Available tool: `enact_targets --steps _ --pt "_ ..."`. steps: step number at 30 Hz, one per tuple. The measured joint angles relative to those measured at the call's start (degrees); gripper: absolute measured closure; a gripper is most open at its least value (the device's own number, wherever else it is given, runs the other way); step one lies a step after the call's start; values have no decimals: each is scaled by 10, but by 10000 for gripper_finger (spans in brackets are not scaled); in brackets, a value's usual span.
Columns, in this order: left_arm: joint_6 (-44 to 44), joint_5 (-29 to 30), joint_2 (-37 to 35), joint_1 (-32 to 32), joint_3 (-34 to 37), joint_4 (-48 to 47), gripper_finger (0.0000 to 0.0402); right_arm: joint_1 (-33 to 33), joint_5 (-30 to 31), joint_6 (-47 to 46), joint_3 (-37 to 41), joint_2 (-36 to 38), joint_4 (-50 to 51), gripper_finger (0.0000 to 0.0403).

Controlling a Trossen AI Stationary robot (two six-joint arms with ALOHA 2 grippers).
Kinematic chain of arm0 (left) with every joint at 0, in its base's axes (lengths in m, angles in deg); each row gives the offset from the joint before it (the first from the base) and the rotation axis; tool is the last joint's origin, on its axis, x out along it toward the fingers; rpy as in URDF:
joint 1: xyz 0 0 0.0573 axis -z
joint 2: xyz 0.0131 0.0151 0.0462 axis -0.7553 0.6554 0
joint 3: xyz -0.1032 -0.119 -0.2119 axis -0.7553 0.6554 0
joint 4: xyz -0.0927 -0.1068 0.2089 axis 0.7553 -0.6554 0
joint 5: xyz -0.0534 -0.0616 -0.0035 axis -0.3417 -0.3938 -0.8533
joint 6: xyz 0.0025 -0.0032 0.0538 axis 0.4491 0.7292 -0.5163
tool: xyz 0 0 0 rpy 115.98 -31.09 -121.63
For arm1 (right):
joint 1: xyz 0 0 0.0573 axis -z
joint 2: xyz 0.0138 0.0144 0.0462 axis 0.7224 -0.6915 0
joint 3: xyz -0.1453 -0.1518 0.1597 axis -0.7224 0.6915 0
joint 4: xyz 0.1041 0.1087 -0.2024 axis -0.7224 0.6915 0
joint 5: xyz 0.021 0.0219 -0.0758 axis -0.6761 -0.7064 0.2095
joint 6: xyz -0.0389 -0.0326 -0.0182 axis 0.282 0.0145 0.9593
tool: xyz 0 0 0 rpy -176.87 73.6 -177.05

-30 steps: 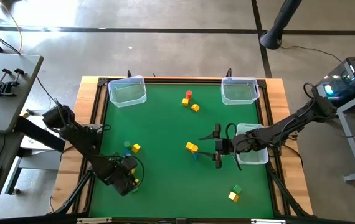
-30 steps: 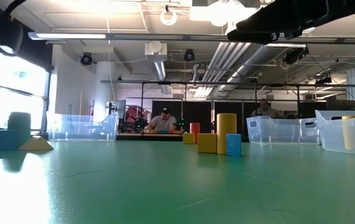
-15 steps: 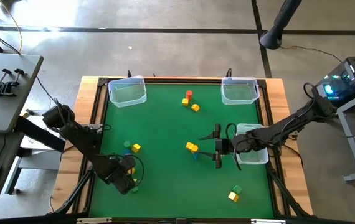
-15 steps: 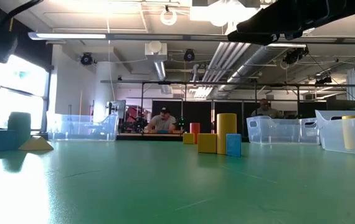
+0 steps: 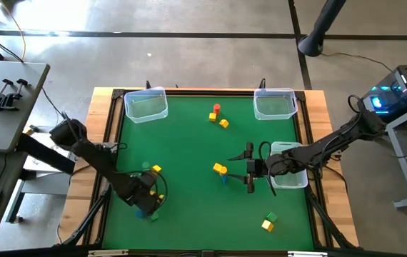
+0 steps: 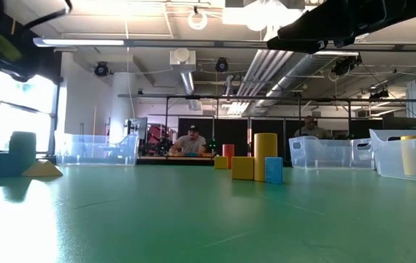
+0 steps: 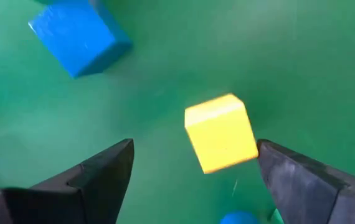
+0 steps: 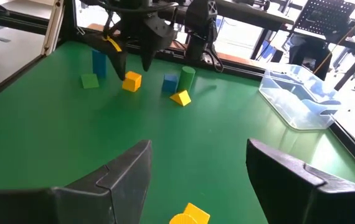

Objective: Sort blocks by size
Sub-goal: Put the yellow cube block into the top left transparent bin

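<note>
Table (image 5: 189,143): green, blocks scattered.
Left fingers (image 7: 96,177): spread, straddling yellow block (image 7: 221,132).
Right fingers (image 8: 121,177): spread, empty.
Risk: off-centre closing probably knocks it away.

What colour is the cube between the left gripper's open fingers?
Yellow cube, clearest in the left wrist view.

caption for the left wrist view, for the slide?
Left pincer open above the green mat, yellow cube between its fingers, blue cube beyond.
</note>
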Motion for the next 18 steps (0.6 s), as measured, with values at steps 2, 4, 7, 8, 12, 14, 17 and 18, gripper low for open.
enact_targets --steps 2,4,7,8,12,14,17,18 --pt "1 6 0 -9 0 0 76 0 0 0 0 0 0 153" --pt "5 8 0 -18 0 0 76 0 0 0 0 0 1 153" --pt "3 0 0 -28 2 15 76 0 0 0 0 0 1 153" --pt "0 -5 0 -30 6 31 76 0 0 0 0 0 1 153" --pt "-4 -29 0 -32 33 95 76 0 0 -1 0 0 4 153" --pt "0 -32 0 -31 47 120 80 0 0 -2 4 0 0 153" --pt "0 -35 0 -31 55 126 93 0 0 -12 15 0 -2 153" --pt "-1 -35 -1 -31 55 125 99 0 0 -18 18 0 -4 153"
